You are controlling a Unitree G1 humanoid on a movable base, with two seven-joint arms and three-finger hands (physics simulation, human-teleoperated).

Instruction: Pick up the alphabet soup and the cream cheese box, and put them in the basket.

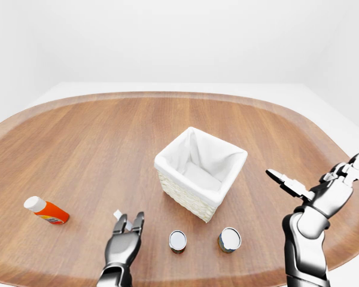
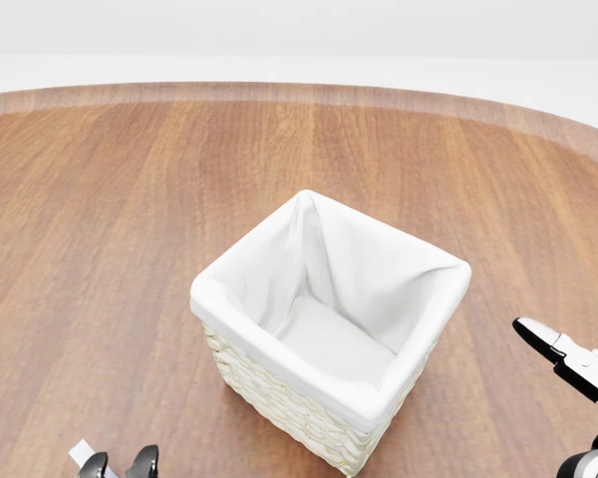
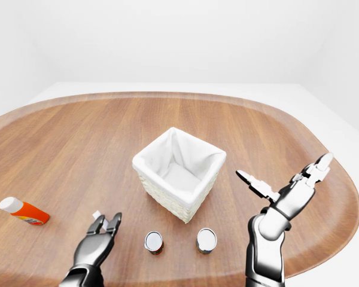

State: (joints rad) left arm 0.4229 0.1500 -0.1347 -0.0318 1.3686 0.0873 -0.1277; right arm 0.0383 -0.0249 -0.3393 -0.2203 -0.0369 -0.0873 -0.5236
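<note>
The white-lined wicker basket (image 1: 200, 173) stands mid-table, with nothing showing inside it. Two small cans, one on the left (image 1: 178, 241) and one on the right (image 1: 230, 240), stand below it in the left-eye view, lids up; their labels are hidden, so I cannot tell which is the alphabet soup. No cream cheese box is clearly seen. My left hand (image 1: 127, 225) hovers left of the cans, open and holding nothing. A small white thing (image 1: 117, 213) sits by its fingertips; I cannot tell what it is. My right hand (image 1: 316, 179) is open at the right, fingers spread, away from everything.
An orange bottle with a white cap (image 1: 46, 210) lies on its side at the far left. The rounded edge of the wooden table (image 1: 78, 137) runs close under the cans and the hands.
</note>
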